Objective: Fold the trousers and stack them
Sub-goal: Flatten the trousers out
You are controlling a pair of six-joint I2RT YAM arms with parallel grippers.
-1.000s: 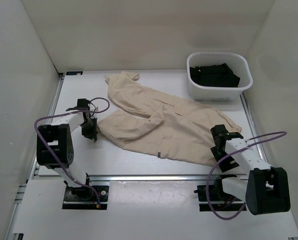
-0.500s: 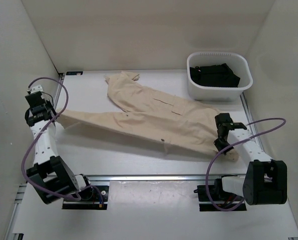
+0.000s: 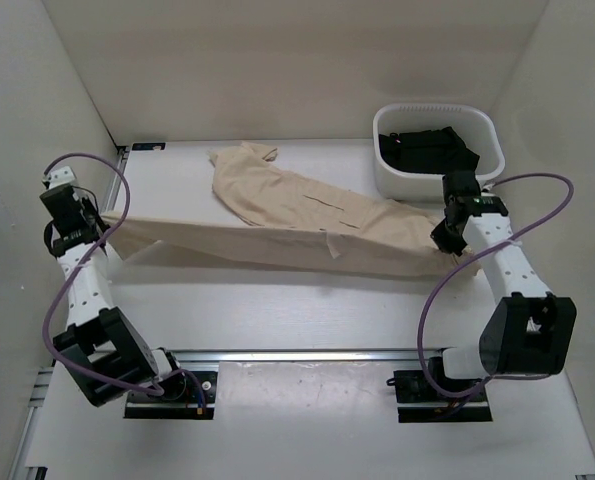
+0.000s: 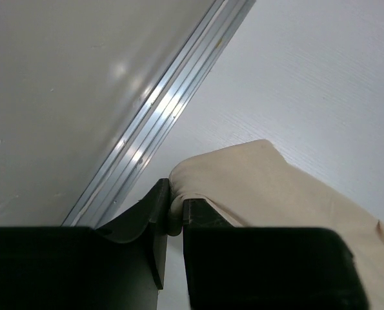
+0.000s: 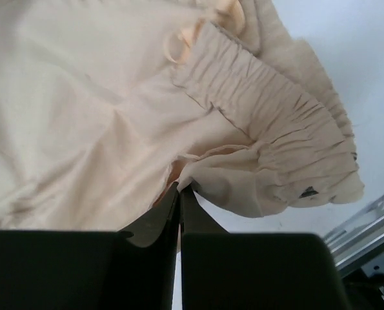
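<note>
**Trousers drawn into a band across the counter**

Half a second ago the right gripper [image 3: 446, 236] was closer to the counter's near right corner. It has since gone up along the right edge and is now just short of the basket. The left gripper [image 3: 89, 224] has barely shifted at the left edge. A second ago it was well in from that edge, with the leg doubled over beside it.

The trousers [image 3: 277, 225] now stretch between the two claws as a long narrow band from the left edge to the right. The band lies roughly midway between the near and far edges. The other leg lies flat and runs off toward the far left corner.

The left claw is pinched narrow on the end of a leg, close to the aluminium rail [image 4: 172, 110] at the left edge. The right claw is closed tight on a fold of cloth just under the gathered waistband [image 5: 269, 132].

From above, both sets of fingertips are hidden by the wrists and the cloth. A small dark tag [image 5: 308, 192] at the waistband's edge is too small to read.

At the far right corner the white basket [image 3: 432, 192] holds dark clothing [image 3: 427, 150]. Its shape cannot be made out.
</note>
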